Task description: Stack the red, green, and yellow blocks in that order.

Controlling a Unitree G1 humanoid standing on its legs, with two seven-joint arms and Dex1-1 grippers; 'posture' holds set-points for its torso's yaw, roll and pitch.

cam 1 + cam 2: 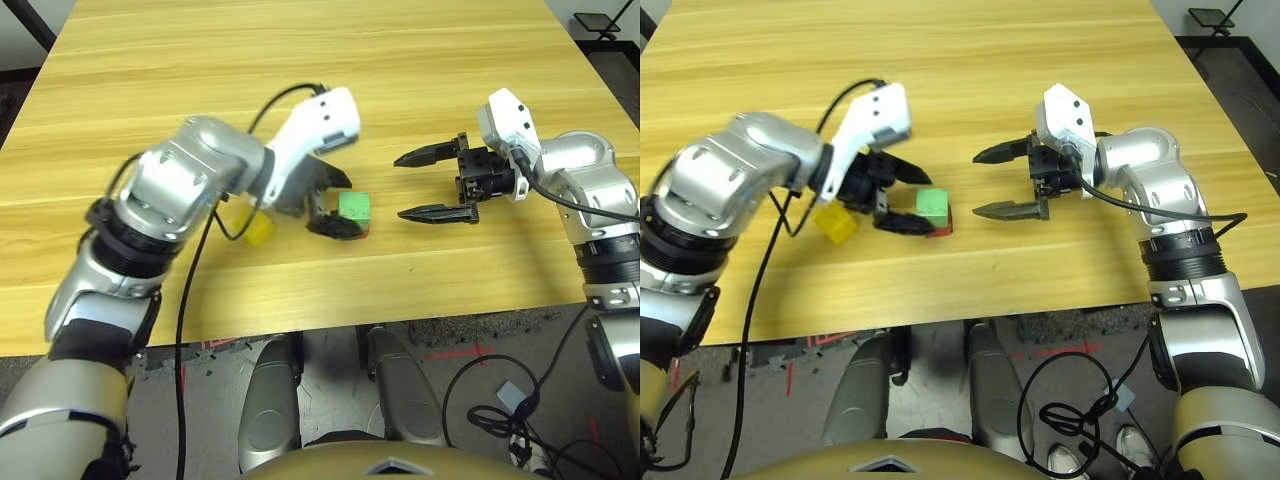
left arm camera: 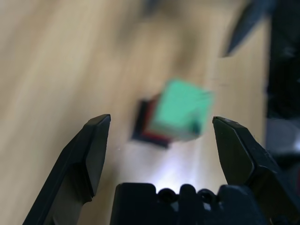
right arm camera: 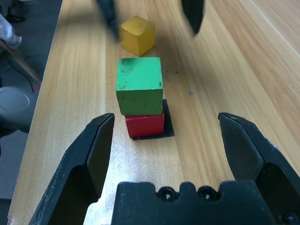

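Observation:
The green block [image 3: 139, 85] sits on top of the red block [image 3: 145, 123], slightly twisted, and the red one rests on a flat black patch [image 3: 168, 126]. The yellow block [image 1: 259, 229] lies alone on the table just left of that stack. My left gripper [image 2: 161, 123] is open on the stack's left side; the green block [image 2: 180, 115] lies ahead between its spread fingers, untouched. To the right of the stack my right gripper [image 1: 400, 187] stands open, pointing at it, with nothing between its fingers.
The wooden table [image 1: 300, 70] stretches far behind the blocks. Its front edge runs close below the stack. A black cable [image 1: 190, 300] hangs from my left arm over that edge.

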